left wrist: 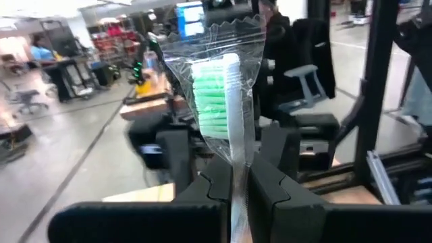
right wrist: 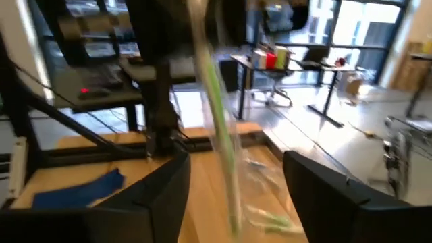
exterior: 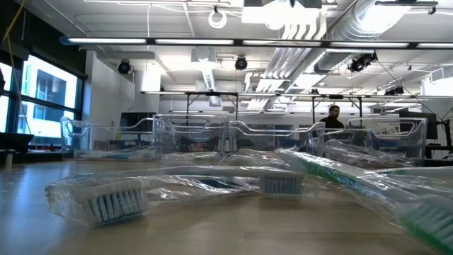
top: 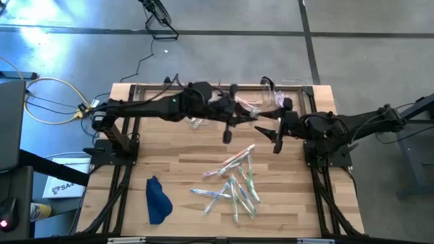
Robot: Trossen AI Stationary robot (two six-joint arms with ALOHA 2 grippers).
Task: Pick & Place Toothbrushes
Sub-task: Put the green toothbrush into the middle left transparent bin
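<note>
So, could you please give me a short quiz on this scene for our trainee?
1. True or false: the left hand is shut on a wrapped toothbrush with green bristles.
2. What lies on the table on the left arm's side, apart from the loose brushes? A) a blue cloth B) a mug C) a sponge
3. Fill in: the right hand is ____ (open or shut).

Key: 1 true; 2 A; 3 open.
</note>
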